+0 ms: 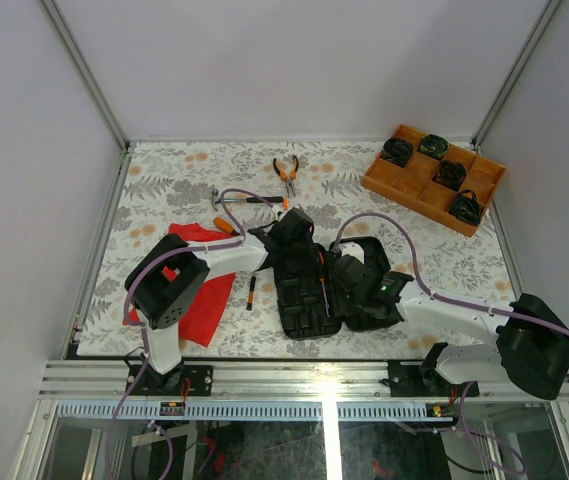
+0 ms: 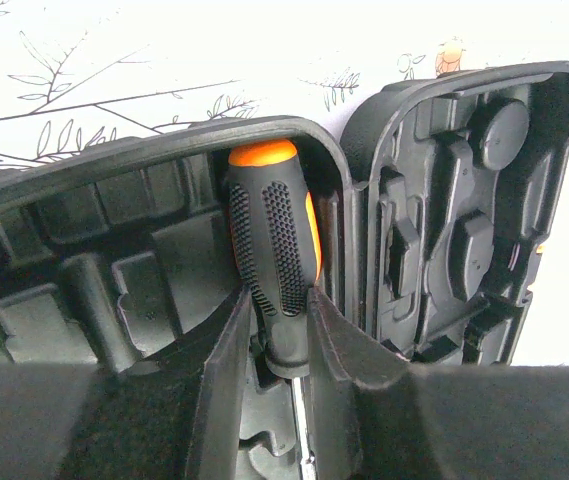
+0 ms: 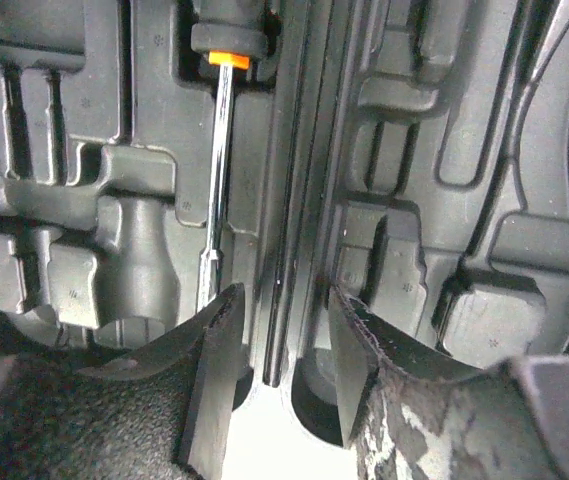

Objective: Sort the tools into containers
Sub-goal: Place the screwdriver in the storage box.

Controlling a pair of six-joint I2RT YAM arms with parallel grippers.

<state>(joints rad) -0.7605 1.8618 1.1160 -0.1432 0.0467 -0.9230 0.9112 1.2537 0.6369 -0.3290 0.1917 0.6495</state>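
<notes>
- grip check; what is the left gripper (image 2: 279, 312) doing?
- pinching the screwdriver (image 2: 272, 240) by its handle; i think it is pressing it into its slot in the tool case (image 2: 464, 200); the right gripper (image 3: 284, 300) is partly open above the case's fold, holding nothing.
- anything else inside?
- not that i can see; pliers (image 1: 285, 172) and hammer (image 1: 264, 199) wait outside on the table (image 1: 414, 260).
</notes>
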